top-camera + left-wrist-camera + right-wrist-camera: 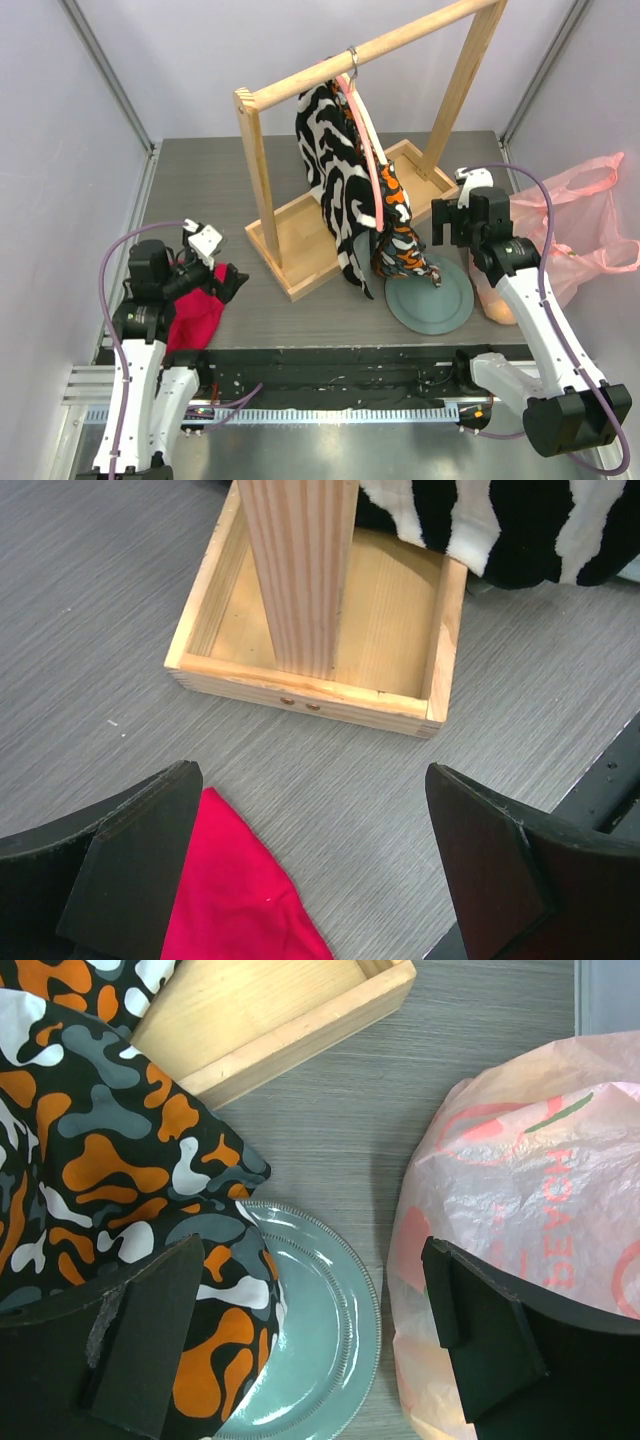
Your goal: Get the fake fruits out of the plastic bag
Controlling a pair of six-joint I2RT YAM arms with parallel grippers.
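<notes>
Bag (585,228) at table's (200,190) right, beside plate (440,305); fruits (498,306) inside, mostly hidden. Right hand (315,1330), left hand (310,860): both wide open, empty. Bag thin, crinkly, slippery, light; likely best pinched at a handle loop (600,170).

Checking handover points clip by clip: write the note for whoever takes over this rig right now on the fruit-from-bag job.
Left tool: open, empty, over the edge of the red cloth, far from the job.
Right tool: open, empty, hovering between the plate and the pink bag.
Bag: lying bunched on the right side; an orange fruit shows through its near end, other fruits cannot be made out.
Done: no fruit out; only the patterned garment overlaps the plate.
Left: open the bag and take out every fruit.
</notes>
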